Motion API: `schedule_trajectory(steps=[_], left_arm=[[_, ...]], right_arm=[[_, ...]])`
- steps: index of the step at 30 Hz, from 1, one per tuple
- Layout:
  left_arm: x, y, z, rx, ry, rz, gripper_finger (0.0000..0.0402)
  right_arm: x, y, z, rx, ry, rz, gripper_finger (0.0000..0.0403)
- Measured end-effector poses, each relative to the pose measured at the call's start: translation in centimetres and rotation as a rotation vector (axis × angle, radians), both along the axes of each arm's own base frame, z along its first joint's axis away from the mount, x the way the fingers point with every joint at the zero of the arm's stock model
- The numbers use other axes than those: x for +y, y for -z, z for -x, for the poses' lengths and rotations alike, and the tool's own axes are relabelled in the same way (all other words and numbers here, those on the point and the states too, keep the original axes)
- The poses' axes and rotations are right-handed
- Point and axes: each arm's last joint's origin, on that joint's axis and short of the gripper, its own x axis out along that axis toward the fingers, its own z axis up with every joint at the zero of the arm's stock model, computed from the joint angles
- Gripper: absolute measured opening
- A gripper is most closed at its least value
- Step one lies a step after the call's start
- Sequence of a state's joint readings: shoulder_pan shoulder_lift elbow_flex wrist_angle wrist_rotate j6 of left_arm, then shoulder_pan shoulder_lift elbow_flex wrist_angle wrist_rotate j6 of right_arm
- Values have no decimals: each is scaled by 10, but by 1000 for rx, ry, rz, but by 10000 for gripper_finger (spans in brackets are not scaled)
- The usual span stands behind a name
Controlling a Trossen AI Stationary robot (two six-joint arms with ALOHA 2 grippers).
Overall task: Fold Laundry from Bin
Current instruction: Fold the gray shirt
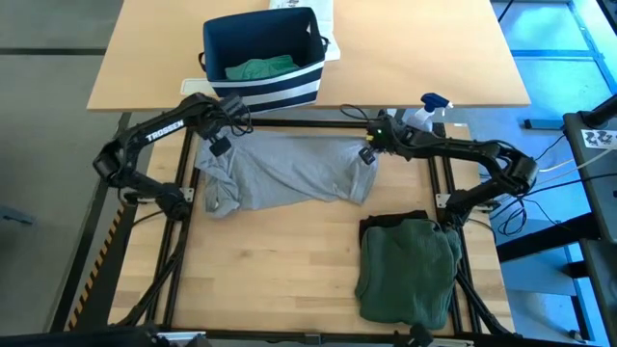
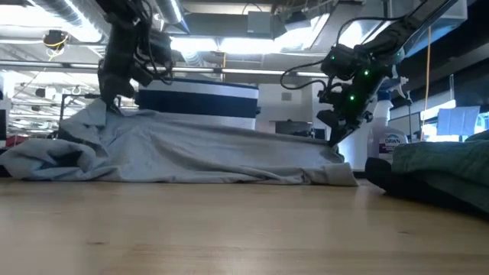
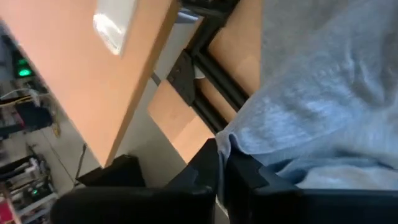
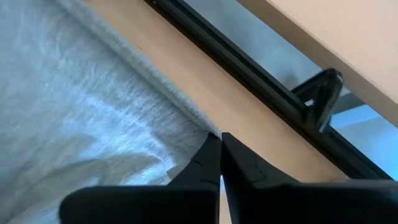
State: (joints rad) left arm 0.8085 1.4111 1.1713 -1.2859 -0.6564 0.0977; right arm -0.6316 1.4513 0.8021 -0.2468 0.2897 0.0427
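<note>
A light grey garment (image 1: pixel 284 172) lies spread across the far half of the table; it also shows in the low view (image 2: pixel 191 153). My left gripper (image 1: pixel 218 146) is shut on its far left corner. My right gripper (image 1: pixel 367 154) is shut on its far right corner. A dark green garment (image 1: pixel 410 268) lies folded at the near right on a black one (image 1: pixel 386 224). The navy striped bin (image 1: pixel 262 60) stands on the far table and holds a teal-green garment (image 1: pixel 258 67). My left gripper pinches the grey garment's far left edge (image 3: pixel 229 144) between its two shut fingers, from above. The cloth rises a little to the fingers (image 2: pixel 107 113) and slopes down to the table. My right gripper pinches the grey garment's far right corner (image 4: pixel 205 132) between its two shut fingers, slanting down from the far right. The corner is held up off the table (image 2: pixel 336 149); the rest lies on the table.
A spray bottle (image 1: pixel 424 111) stands at the far right behind my right arm. A black frame rail (image 1: pixel 308 125) runs along the table's far edge. A white printed paper lies behind the bin. Bare wood (image 1: pixel 270 270) lies at the near left.
</note>
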Motion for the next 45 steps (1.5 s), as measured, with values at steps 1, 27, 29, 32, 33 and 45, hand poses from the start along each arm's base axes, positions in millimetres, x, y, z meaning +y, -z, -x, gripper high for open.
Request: schedule_trajectory(steps=[1, 27, 29, 32, 33, 45], left_arm=[[3, 2, 0, 2, 14, 22, 15], [24, -35, -11, -3, 224, -102, 228], [25, -40, -12, -31, 243, -99, 236], [26, -42, -12, -54, 273, -75, 248], [26, -42, -12, -53, 272, -75, 251], [34, -29, -20, -44, 304, -6, 257]], right_arm=[[-1, 0, 1, 4, 8, -4, 7], [10, -41, 19, -75, -12, 108, 197], [12, -46, 22, -82, -12, 114, 198], [14, -50, 25, -90, -13, 121, 198], [15, -50, 26, -86, -14, 118, 198], [24, -53, 15, -142, -88, 122, 198]])
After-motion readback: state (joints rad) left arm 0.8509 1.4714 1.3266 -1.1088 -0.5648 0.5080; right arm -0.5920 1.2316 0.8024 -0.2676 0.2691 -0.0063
